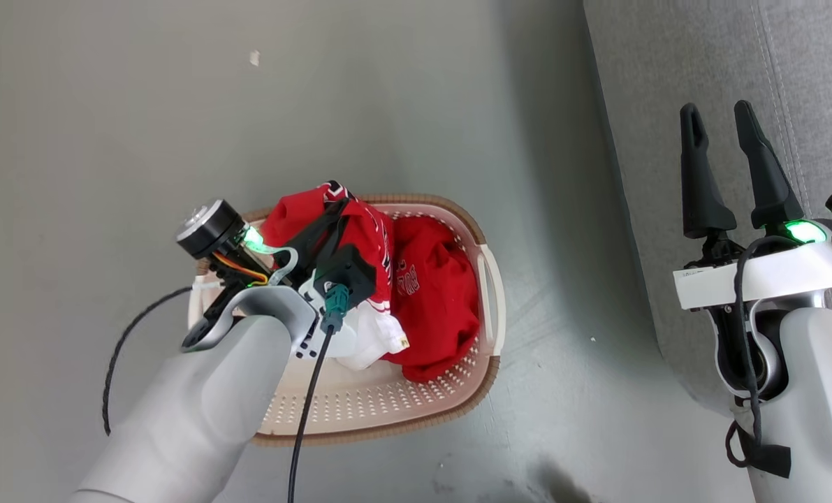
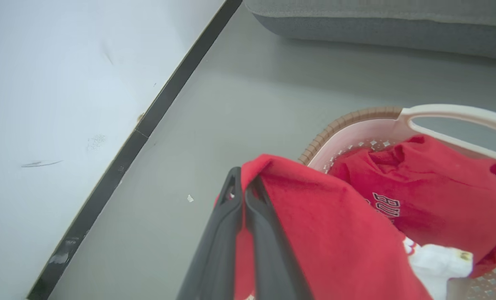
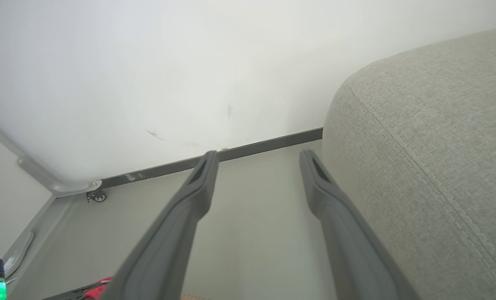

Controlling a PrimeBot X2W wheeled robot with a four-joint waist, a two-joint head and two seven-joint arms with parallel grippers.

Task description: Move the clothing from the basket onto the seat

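The cream basket with a brown rim stands on the floor. My left gripper hangs over its far-left part, shut on one red garment, which is raised above the rim. In the left wrist view the closed fingers pinch that garment at its top fold. The second red garment with lettering lies crumpled in the basket, also seen as the lettered garment. My right gripper is open and holds nothing, beside the grey sofa; its spread gripper points toward the wall.
White fabric hangs under the lifted garment. Grey floor surrounds the basket. A white wall with a dark baseboard runs to the left. The sofa's rounded edge is close to the right fingers.
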